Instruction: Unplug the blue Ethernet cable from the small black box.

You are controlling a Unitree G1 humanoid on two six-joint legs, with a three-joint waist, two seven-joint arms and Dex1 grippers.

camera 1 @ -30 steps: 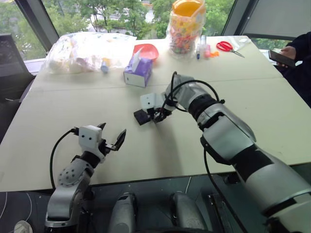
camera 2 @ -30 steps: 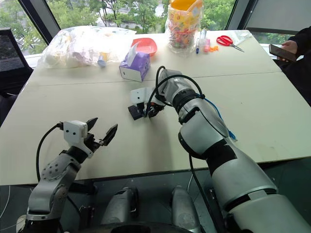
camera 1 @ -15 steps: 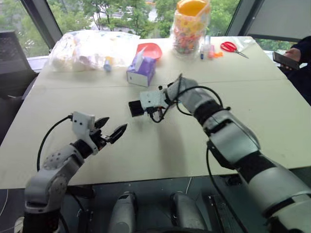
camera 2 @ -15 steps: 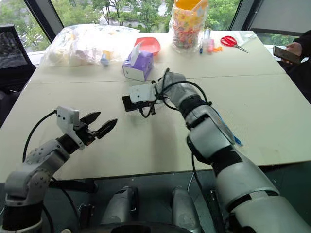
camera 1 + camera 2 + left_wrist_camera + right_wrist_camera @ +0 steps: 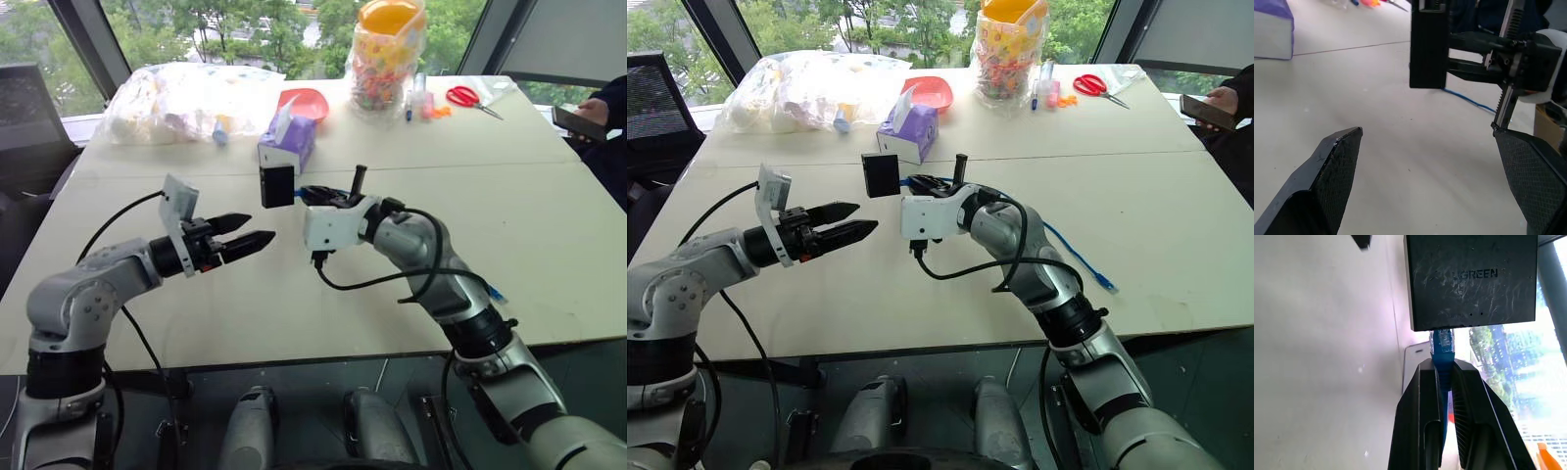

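The small black box (image 5: 277, 186) hangs in the air above the table, upright, with the blue Ethernet cable (image 5: 1073, 253) plugged into its edge. My right gripper (image 5: 1442, 363) is shut on the cable just behind the clear plug (image 5: 1442, 340), so the box (image 5: 1471, 279) juts out past its fingertips. From there the cable trails back over the table to a loose plug (image 5: 1107, 287). My left gripper (image 5: 261, 227) is open, held level and pointing at the box from a short way off, touching nothing. In the left wrist view the box (image 5: 1428, 46) sits beyond the open fingers (image 5: 1337, 166).
A purple tissue box (image 5: 287, 144) stands just behind the lifted box. Farther back are a clear plastic bag (image 5: 186, 98), a red bowl (image 5: 299, 101), a jar of coloured items (image 5: 384, 54) and scissors (image 5: 470, 95). A person's hand with a phone (image 5: 588, 113) is at the far right.
My right gripper has lifted the box off the table by its cable and swung it upright. My left gripper has risen and turned level to point at the box, staying open.
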